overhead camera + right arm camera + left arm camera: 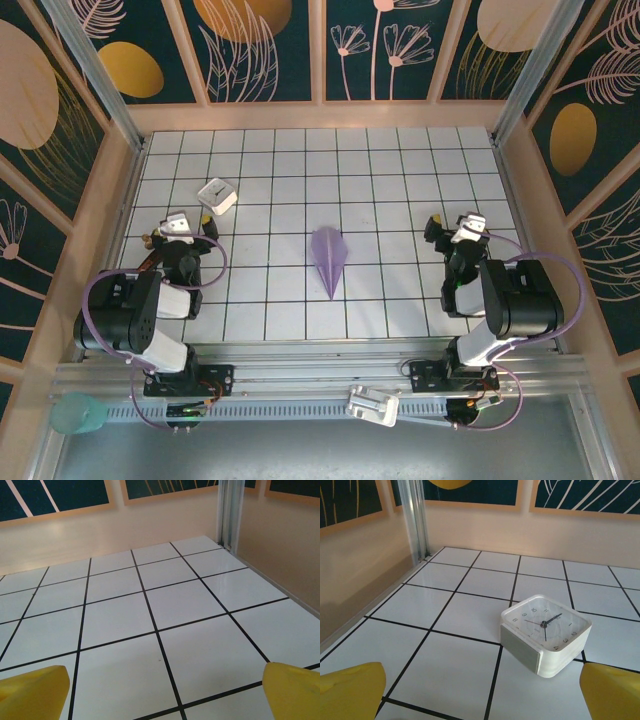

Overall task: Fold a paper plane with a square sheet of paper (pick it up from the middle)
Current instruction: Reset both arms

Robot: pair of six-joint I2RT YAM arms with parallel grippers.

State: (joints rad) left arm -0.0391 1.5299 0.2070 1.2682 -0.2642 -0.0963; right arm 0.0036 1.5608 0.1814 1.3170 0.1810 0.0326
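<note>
Lavender paper plane [329,258] is judged finished on the bench [400,180]; left end effector [176,226] and right end effector [461,226] are spread, empty.

Our left hand [177,226] hangs low over the left side of the worktop [300,190], jaws spread wide, nothing between its yellow fingertips [350,690]. Our right hand [461,226] sits likewise on the right, fingertips [295,692] wide apart and empty. Our left arm [130,315] and right arm [515,300] are folded close to their bases, elbows bent.
</note>
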